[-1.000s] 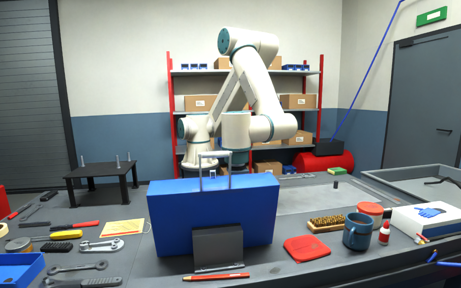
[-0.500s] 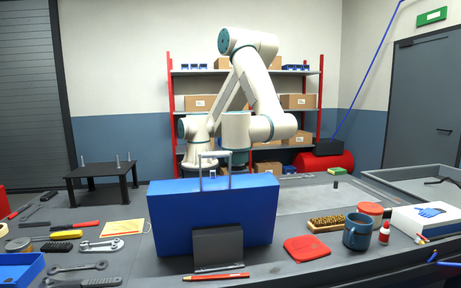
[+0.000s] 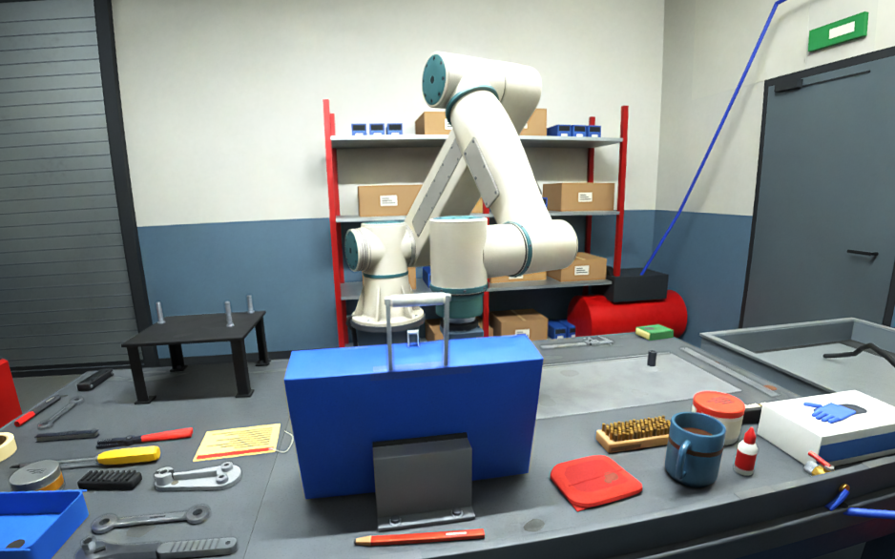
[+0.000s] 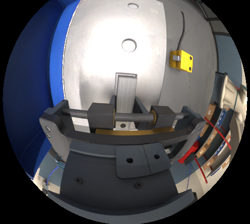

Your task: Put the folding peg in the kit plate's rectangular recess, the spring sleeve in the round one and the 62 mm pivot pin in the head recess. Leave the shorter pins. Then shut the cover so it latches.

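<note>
My gripper has its fingers around the ribbed grey folding peg. It hovers low over the grey kit plate. Under the fingers lies the long rectangular recess, with the ribbed folding peg in it. Farther along the plate is the round recess. The blue cover stands upright at the plate's edge, with its wire handle on top. From the side camera the cover hides the gripper and the plate.
The upright blue cover wall rises close on one side of the gripper. A yellow sensor block with a black cable sits beside the plate. Tools, a yellow card, a dark bracket, a brush and a mug lie around the bench.
</note>
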Robot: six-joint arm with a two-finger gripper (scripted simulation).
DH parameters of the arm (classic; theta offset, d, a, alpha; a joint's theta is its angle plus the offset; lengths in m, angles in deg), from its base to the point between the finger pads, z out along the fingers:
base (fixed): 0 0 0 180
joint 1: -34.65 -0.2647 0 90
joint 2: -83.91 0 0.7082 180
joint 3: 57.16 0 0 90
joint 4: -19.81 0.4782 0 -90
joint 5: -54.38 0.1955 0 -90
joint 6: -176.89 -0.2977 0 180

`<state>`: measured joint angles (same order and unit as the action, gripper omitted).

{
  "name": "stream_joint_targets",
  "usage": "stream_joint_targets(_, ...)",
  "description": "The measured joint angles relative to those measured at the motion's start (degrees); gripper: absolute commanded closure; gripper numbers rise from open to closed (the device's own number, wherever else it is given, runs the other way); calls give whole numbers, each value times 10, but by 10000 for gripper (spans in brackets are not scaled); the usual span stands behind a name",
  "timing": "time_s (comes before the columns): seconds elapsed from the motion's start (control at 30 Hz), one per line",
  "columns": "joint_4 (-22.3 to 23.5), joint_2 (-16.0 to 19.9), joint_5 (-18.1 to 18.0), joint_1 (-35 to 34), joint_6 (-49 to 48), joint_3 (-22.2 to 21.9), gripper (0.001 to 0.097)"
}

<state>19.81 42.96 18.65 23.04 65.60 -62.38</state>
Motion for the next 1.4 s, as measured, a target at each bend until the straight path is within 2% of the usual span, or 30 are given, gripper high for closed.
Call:
stream_joint_targets(0.33,0,0,0,0,0,0,508)
stream_joint_targets(1.0,0,-2,-2,0,0,0,508)
stream_joint_targets(1.4,0,-17,-20,0,0,4,508)
